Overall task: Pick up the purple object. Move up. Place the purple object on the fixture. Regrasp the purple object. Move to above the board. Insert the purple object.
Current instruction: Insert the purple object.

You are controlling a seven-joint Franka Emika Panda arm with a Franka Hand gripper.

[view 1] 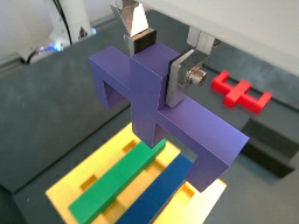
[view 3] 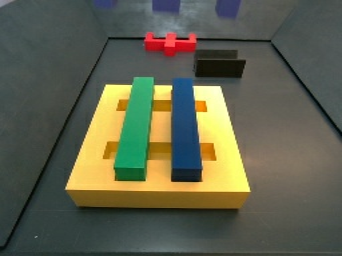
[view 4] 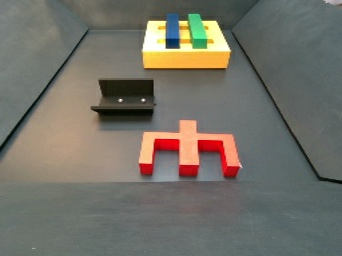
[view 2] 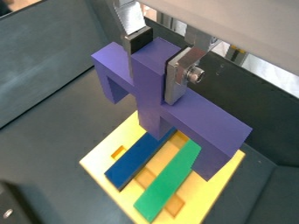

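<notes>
In both wrist views my gripper (view 1: 162, 61) (view 2: 160, 59) is shut on the purple object (view 1: 187, 127) (view 2: 198, 122), its silver fingers clamping the raised centre part from both sides. The purple object hangs in the air over the yellow board (view 1: 79, 179) (view 2: 105, 159), which lies below it. Three purple tips at the upper edge of a side view (view 3: 167, 5) look like its lower ends. The gripper itself is outside both side views. The black fixture (view 1: 268, 144) (view 3: 221, 65) (view 4: 124, 97) stands on the floor beside the board with nothing on it.
A green bar (view 3: 134, 125) (view 1: 117, 179) and a blue bar (view 3: 185, 125) (view 2: 135, 157) lie side by side in the board's slots. A red notched block (view 3: 170, 42) (view 4: 190, 150) (view 1: 239, 92) lies on the floor past the fixture. Dark walls enclose the floor.
</notes>
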